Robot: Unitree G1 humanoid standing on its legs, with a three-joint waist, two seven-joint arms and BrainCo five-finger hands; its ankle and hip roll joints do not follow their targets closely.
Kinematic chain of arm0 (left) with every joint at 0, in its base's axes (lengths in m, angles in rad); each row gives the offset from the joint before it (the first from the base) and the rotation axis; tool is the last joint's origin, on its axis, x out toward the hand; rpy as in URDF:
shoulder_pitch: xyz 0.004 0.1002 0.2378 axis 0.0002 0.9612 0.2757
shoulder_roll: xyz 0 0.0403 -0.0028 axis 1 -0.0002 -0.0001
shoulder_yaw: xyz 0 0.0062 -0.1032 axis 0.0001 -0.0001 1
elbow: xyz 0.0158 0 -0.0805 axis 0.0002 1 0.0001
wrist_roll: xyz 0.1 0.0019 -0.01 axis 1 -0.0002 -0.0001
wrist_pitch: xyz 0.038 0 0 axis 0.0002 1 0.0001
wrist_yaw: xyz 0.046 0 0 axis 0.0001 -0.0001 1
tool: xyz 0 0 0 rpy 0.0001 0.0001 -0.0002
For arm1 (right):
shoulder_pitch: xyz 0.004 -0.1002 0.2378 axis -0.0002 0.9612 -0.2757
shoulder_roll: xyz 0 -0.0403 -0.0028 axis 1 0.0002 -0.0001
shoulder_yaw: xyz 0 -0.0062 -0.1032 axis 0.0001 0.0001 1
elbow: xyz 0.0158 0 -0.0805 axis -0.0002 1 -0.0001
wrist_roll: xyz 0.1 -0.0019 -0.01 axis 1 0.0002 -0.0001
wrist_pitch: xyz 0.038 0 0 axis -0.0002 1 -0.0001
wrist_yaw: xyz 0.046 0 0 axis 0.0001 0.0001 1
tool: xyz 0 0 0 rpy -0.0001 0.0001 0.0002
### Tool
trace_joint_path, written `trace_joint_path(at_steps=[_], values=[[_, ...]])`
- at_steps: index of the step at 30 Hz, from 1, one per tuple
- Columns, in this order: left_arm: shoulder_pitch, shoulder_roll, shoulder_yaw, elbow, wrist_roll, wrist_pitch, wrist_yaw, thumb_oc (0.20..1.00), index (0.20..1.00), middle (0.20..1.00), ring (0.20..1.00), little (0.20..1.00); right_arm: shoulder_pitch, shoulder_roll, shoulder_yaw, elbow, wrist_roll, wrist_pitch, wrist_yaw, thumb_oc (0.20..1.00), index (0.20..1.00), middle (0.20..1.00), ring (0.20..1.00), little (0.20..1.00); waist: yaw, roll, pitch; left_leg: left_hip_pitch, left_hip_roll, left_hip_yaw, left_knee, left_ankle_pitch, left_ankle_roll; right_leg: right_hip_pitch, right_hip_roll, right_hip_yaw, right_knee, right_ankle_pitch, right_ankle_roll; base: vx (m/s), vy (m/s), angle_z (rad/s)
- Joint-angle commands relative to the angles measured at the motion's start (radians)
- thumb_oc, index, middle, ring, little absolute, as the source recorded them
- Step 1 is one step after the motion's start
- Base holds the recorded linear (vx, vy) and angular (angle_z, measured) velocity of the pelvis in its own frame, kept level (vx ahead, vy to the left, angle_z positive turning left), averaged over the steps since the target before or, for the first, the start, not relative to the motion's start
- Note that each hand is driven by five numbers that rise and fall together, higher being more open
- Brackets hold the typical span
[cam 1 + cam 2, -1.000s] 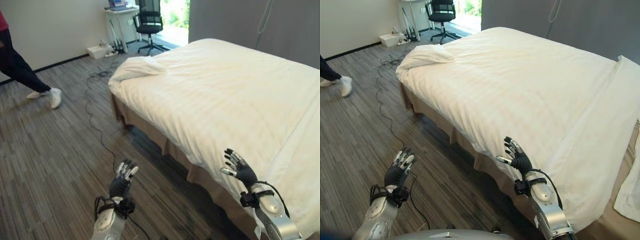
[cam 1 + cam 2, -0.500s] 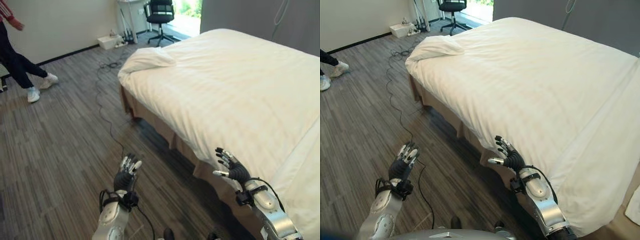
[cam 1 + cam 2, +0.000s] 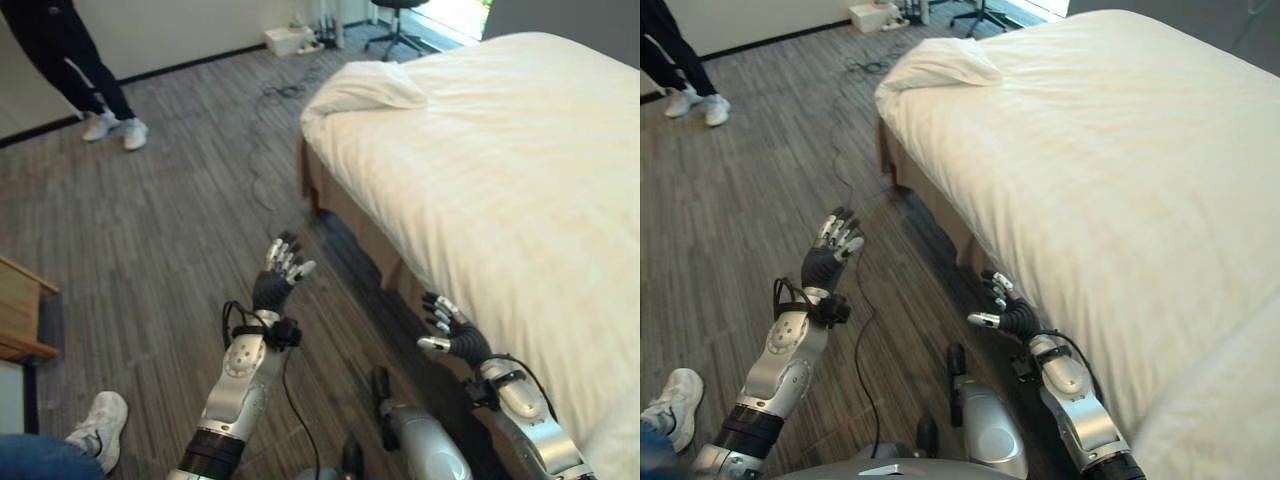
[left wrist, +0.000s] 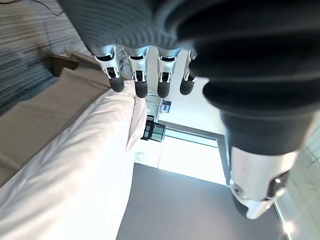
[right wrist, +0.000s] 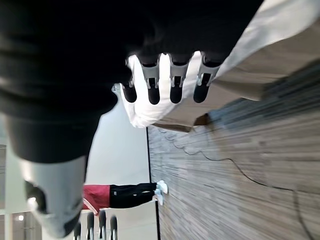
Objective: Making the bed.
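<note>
White duvet (image 3: 520, 170) spread across bed (image 3: 940, 215), hanging over near side, tan base showing beneath along edge. Folded-back white corner (image 3: 365, 88) bunched at far end of bed, nearest wall side. Second white fold (image 3: 1220, 420) noted at lower right, raised above main cover.

Left hand (image 3: 277, 282) raised over wood-pattern floor (image 3: 150, 240), well apart from bed, fingers (image 4: 135, 75) extended and slightly spread, thumb apart, holding nothing. Left wrist view confirms straight fingers with bed side and duvet visible beyond them, no contact.

Right hand (image 3: 452, 335) held low, just beside bed edge, over dark gap between floor and base. Fingers (image 5: 172, 82) relaxed and nearly straight, thumb out to side, nothing grasped. Contact with duvet not evident.

Dark legs and white shoes of person (image 3: 85, 70) standing on floor at far left, well apart from bed. Same person seen in right wrist view in red top. White shoe and blue trouser leg of second person (image 3: 95, 425) at lower left corner, near left arm. Wooden furniture corner (image 3: 22, 310) at left edge. Thin cable (image 3: 262, 160) trailing across floor toward white box (image 3: 290, 38) by wall. Office chair base (image 3: 395, 25) at top beyond bed.
</note>
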Motion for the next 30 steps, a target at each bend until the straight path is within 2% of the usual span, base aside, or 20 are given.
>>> trace_joint_path(at_steps=[1, 2, 3, 4, 5, 6, 7, 8, 9, 11, 12, 13, 14, 15, 16, 17, 19, 21, 25, 30], values=[[0.028, 0.000, 0.036, -0.057, 0.025, -0.054, -0.038, 1.000, 1.000, 1.000, 1.000, 1.000, 0.002, -0.020, 0.026, -0.009, 0.040, -0.061, 0.008, 1.000, 1.000, 1.000, 1.000, 1.000, -0.055, 0.024, -0.111, 0.288, 0.012, -0.006, -0.032, -0.052, -0.133, 0.071, 0.080, -0.022, -0.149, 0.145, -0.018, 0.45, 0.000, 0.43], [0.033, -0.007, 0.033, -0.057, 0.021, -0.054, -0.037, 1.000, 1.000, 1.000, 1.000, 1.000, 0.002, -0.022, 0.028, -0.003, 0.043, -0.061, 0.012, 1.000, 1.000, 1.000, 1.000, 1.000, -0.056, 0.040, -0.119, 0.279, 0.012, 0.000, 0.010, -0.038, -0.145, 0.079, 0.090, -0.017, -0.139, 0.137, -0.033, 0.58, 0.050, 0.04], [0.043, -0.011, 0.034, -0.058, 0.008, -0.057, -0.037, 1.000, 1.000, 1.000, 1.000, 1.000, -0.007, -0.026, 0.035, 0.019, 0.030, -0.059, 0.008, 1.000, 1.000, 1.000, 1.000, 1.000, -0.048, 0.077, -0.125, 0.257, 0.022, 0.035, 0.144, 0.079, -0.237, 0.111, 0.100, -0.045, -0.130, 0.117, -0.047, 0.41, 0.038, -0.09], [0.043, -0.011, 0.035, -0.058, 0.008, -0.057, -0.038, 1.000, 1.000, 1.000, 1.000, 1.000, -0.007, -0.026, 0.035, 0.019, 0.030, -0.059, 0.008, 1.000, 1.000, 1.000, 1.000, 1.000, -0.051, 0.073, -0.127, 0.253, 0.017, 0.032, 0.144, 0.084, -0.236, 0.108, 0.095, -0.046, -0.132, 0.120, -0.047, 0.43, 0.042, -0.17], [0.045, -0.016, 0.037, -0.058, -0.008, -0.059, -0.028, 1.000, 1.000, 1.000, 1.000, 1.000, -0.016, -0.036, 0.037, 0.019, 0.016, -0.059, 0.001, 1.000, 1.000, 1.000, 1.000, 1.000, -0.055, 0.080, -0.134, 0.205, 0.036, 0.102, 0.298, 0.208, -0.338, 0.135, 0.082, -0.073, -0.127, 0.114, -0.052, 0.40, -0.005, -0.12], [0.051, -0.011, 0.038, -0.071, -0.040, -0.061, -0.039, 1.000, 1.000, 1.000, 1.000, 1.000, -0.028, -0.047, 0.032, 0.014, 0.039, -0.063, -0.012, 1.000, 1.000, 1.000, 1.000, 1.000, -0.034, 0.046, -0.113, 0.084, 0.046, 0.176, 0.513, 0.291, -0.413, 0.212, 0.051, -0.055, -0.134, 0.082, -0.060, 0.39, -0.006, -0.03], [0.050, -0.009, 0.038, -0.071, -0.041, -0.061, -0.039, 1.000, 1.000, 1.000, 1.000, 1.000, -0.029, -0.045, 0.032, 0.015, 0.040, -0.063, -0.012, 1.000, 1.000, 1.000, 1.000, 1.000, -0.032, 0.045, -0.112, 0.075, 0.049, 0.179, 0.529, 0.285, -0.413, 0.208, 0.053, -0.054, -0.133, 0.083, -0.062, 0.41, -0.056, 0.03], [0.054, -0.001, 0.041, -0.075, -0.045, -0.064, -0.026, 1.000, 1.000, 1.000, 1.000, 1.000, -0.041, -0.051, 0.037, 0.021, 0.057, -0.069, -0.022, 1.000, 1.000, 1.000, 1.000, 1.000, -0.014, 0.037, -0.100, 0.031, 0.093, 0.227, 0.636, 0.319, -0.419, 0.246, 0.058, -0.036, -0.132, 0.049, -0.082, 0.35, -0.128, -0.15], [0.035, -0.002, 0.033, -0.067, -0.071, -0.067, 0.013, 1.000, 1.000, 1.000, 1.000, 1.000, -0.067, -0.051, 0.050, 0.028, 0.046, -0.063, -0.067, 1.000, 1.000, 1.000, 1.000, 1.000, 0.026, -0.024, -0.060, -0.172, 0.196, 0.293, 0.769, 0.267, -0.361, 0.319, 0.025, 0.006, -0.159, 0.037, -0.094, 0.36, -0.122, -0.33], [0.033, -0.001, 0.033, -0.066, -0.072, -0.067, 0.013, 1.000, 1.000, 1.000, 1.000, 1.000, -0.069, -0.050, 0.050, 0.029, 0.046, -0.063, -0.067, 1.000, 1.000, 1.000, 1.000, 1.000, 0.030, -0.025, -0.060, -0.173, 0.197, 0.298, 0.769, 0.268, -0.359, 0.317, 0.025, 0.009, -0.160, 0.039, -0.094, 0.23, -0.015, -0.90], [0.008, -0.009, 0.018, -0.048, -0.101, -0.068, 0.018, 1.000, 1.000, 1.000, 1.000, 1.000, -0.087, -0.052, 0.052, 0.031, 0.061, -0.068, -0.092, 1.000, 1.000, 1.000, 1.000, 1.000, 0.062, -0.041, -0.042, -0.225, 0.237, 0.279, 0.645, 0.186, -0.271, 0.367, 0.032, 0.069, -0.164, 0.017, -0.092, 0.52, 0.189, -1.03], [0.013, -0.001, 0.018, -0.046, -0.094, -0.073, 0.011, 1.000, 1.000, 1.000, 1.000, 1.000, -0.089, -0.049, 0.054, 0.036, 0.059, -0.071, -0.084, 1.000, 1.000, 1.000, 1.000, 1.000, 0.080, -0.031, -0.049, -0.230, 0.224, 0.247, 0.477, 0.157, -0.244, 0.385, 0.028, 0.114, -0.155, -0.009, -0.079, 0.52, 0.190, -0.74], [0.013, -0.001, 0.018, -0.046, -0.094, -0.073, 0.011, 1.000, 1.000, 1.000, 1.000, 1.000, -0.090, -0.049, 0.054, 0.036, 0.059, -0.071, -0.084, 1.000, 1.000, 1.000, 1.000, 1.000, 0.081, -0.034, -0.051, -0.228, 0.220, 0.250, 0.468, 0.164, -0.242, 0.383, 0.024, 0.116, -0.155, -0.007, -0.078, 0.39, 0.231, -0.67], [0.024, 0.001, 0.021, -0.046, -0.092, -0.076, 0.011, 1.000, 1.000, 1.000, 1.000, 1.000, -0.086, -0.050, 0.057, 0.042, 0.045, -0.071, -0.078, 1.000, 1.000, 1.000, 1.000, 1.000, 0.088, -0.023, -0.054, -0.224, 0.222, 0.214, 0.347, 0.144, -0.235, 0.392, 0.020, 0.136, -0.142, -0.021, -0.065, 0.37, 0.268, -1.00], [0.038, 0.002, 0.030, -0.041, -0.092, -0.080, 0.012, 1.000, 1.000, 1.000, 1.000, 1.000, -0.082, -0.054, 0.060, 0.039, 0.018, -0.066, -0.071, 1.000, 1.000, 1.000, 1.000, 1.000, 0.091, -0.006, -0.059, -0.192, 0.223, 0.159, 0.139, 0.166, -0.241, 0.396, 0.014, 0.180, -0.126, -0.034, -0.051, 0.47, 0.340, -1.02], [0.043, 0.003, 0.040, -0.037, -0.087, -0.080, 0.012, 1.000, 1.000, 1.000, 1.000, 1.000, -0.078, -0.058, 0.058, 0.034, -0.002, -0.064, -0.065, 1.000, 1.000, 1.000, 1.000, 1.000, 0.088, -0.003, -0.061, -0.171, 0.217, 0.146, 0.110, 0.179, -0.249, 0.398, 0.009, 0.205, -0.121, -0.040, -0.046, 0.38, 0.276, -0.92], [0.050, 0.005, 0.048, -0.042, -0.083, -0.078, 0.003, 1.000, 1.000, 1.000, 1.000, 1.000, -0.074, -0.060, 0.054, 0.028, -0.008, -0.060, -0.054, 1.000, 1.000, 1.000, 1.000, 1.000, 0.088, -0.002, -0.061, -0.150, 0.201, 0.140, 0.110, 0.165, -0.244, 0.397, 0.009, 0.228, -0.116, -0.040, -0.041, 0.14, 0.103, -0.84], [0.058, 0.015, 0.063, -0.046, -0.073, -0.076, -0.001, 1.000, 1.000, 1.000, 1.000, 1.000, -0.061, -0.053, 0.043, 0.034, -0.013, -0.056, -0.041, 1.000, 1.000, 1.000, 1.000, 1.000, 0.068, 0.002, -0.076, -0.084, 0.194, 0.146, 0.005, 0.136, -0.232, 0.387, 0.012, 0.264, -0.128, -0.029, -0.030, 0.18, 0.178, -0.89], [0.057, 0.020, 0.074, -0.052, -0.053, -0.082, 0.001, 1.000, 1.000, 1.000, 1.000, 1.000, -0.024, -0.022, 0.033, 0.054, 0.012, -0.051, -0.030, 1.000, 1.000, 1.000, 1.000, 1.000, 0.055, -0.002, -0.097, -0.014, 0.173, 0.219, -0.112, 0.134, -0.202, 0.377, 0.011, 0.340, -0.182, 0.013, 0.003, 0.16, 0.179, -0.74], [0.039, 0.022, 0.050, -0.043, -0.033, -0.076, 0.000, 1.000, 1.000, 1.000, 1.000, 1.000, 0.007, -0.015, 0.044, 0.033, 0.040, -0.046, 0.001, 1.000, 1.000, 1.000, 1.000, 1.000, 0.034, -0.004, -0.110, -0.022, 0.153, 0.222, -0.143, 0.129, -0.195, 0.359, 0.004, 0.364, -0.216, 0.030, 0.019, 0.06, 0.097, -0.28]])
